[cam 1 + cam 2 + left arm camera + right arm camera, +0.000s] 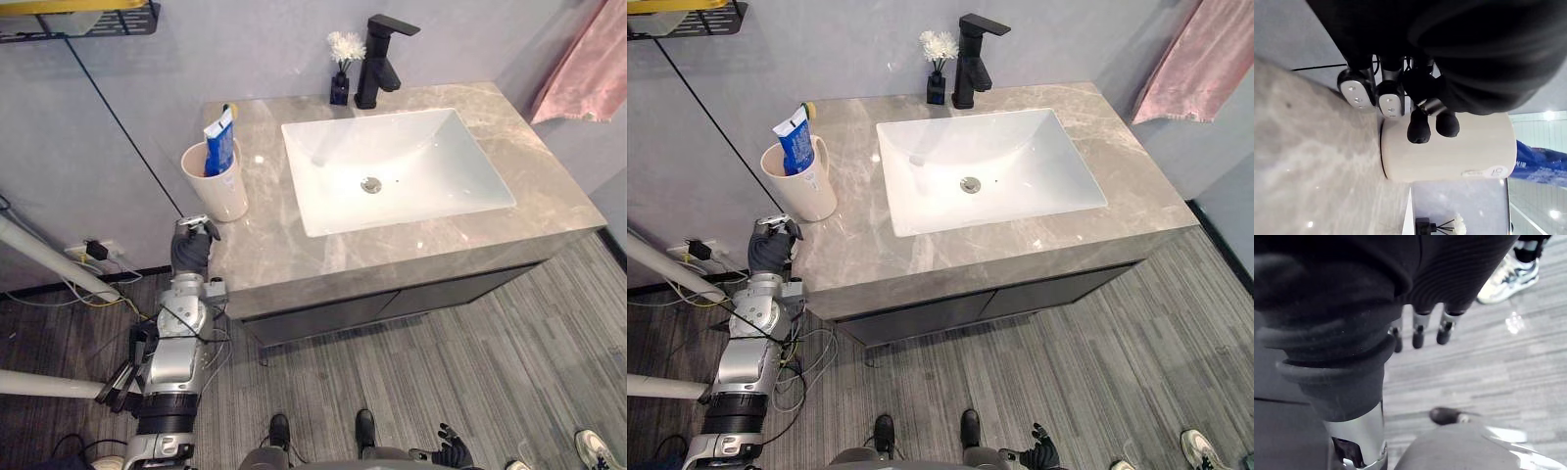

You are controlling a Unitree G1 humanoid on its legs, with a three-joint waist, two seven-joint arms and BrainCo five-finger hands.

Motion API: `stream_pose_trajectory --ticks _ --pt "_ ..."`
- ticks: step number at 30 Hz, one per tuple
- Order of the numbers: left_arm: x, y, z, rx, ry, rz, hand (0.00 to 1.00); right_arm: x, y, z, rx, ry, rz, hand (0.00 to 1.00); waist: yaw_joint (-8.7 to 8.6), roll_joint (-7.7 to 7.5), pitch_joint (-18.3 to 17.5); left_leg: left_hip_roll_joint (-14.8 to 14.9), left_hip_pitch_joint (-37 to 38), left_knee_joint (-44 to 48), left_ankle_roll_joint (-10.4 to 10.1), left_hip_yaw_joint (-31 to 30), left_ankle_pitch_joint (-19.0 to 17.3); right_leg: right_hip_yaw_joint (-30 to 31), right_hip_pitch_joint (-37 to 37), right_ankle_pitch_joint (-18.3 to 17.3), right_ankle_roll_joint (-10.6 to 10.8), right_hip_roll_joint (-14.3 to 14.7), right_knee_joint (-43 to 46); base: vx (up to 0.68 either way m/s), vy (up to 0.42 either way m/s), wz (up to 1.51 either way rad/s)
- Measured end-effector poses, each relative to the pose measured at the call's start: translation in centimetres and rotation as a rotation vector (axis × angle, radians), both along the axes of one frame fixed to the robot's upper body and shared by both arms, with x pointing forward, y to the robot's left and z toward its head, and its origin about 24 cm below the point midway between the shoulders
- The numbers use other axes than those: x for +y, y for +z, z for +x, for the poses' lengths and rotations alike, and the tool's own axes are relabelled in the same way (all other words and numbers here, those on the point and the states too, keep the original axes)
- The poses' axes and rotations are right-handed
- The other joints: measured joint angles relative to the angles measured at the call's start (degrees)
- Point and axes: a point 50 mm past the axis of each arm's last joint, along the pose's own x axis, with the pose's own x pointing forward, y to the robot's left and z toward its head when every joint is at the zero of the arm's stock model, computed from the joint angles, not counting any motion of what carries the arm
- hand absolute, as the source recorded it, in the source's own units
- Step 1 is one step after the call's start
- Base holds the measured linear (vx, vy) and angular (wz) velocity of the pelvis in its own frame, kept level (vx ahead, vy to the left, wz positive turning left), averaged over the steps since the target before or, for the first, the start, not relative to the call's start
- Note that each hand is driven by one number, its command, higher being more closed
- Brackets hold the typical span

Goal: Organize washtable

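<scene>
Item under handling, by judgement: the cream cup [217, 181], upright on the marble countertop [269, 250] near the middle of its left edge, just beside the white basin [392, 166] and apart from it. A blue toothpaste tube [219, 145] stands in the cup, leaning and rising well above the rim. The left hand [193, 245] is at the counter's left front edge, just short of the cup; its fingers [1419, 129] are loosely bent and grip nothing, and whether the tips touch the cup wall cannot be told. The right hand [1420, 330] hangs low over the floor, fingers slack and empty. Risks noted: the cup is tall and top-loaded by the tube, so a glancing push from the fingertips rather than a full wrap would likely tip it toward the basin or slide it on the polished stone. The hand comes in near the counter edge, so a knock against that edge could spoil its aim. At the back, the black faucet [377, 64] and small flower vase [341, 73] stand well clear.
</scene>
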Motion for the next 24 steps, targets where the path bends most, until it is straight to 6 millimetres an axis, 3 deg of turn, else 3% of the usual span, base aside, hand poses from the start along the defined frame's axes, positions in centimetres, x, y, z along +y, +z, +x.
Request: stream_pose_trajectory --ticks 9,24 --pt "2.1 0.9 0.3 0.003 0.042 0.062 1.0 0.0 0.0 -0.1 0.001 0.001 0.001 0.0 -0.06 -0.01 0.0 0.0 0.1 0.0 0.0 0.1 0.0 0.1 0.0 0.0 0.0 0.0 0.0 0.0 0.0 0.0" --pt "0.5 1.0 2.4 0.017 -0.057 0.002 1.0 -0.1 0.0 -0.4 0.008 -0.002 0.0 0.0 -0.42 -0.03 0.0 0.0 0.1 0.1 0.0 0.6 0.0 0.4 -0.2 0.3 -0.3 0.0 0.0 0.0 0.0 -0.01"
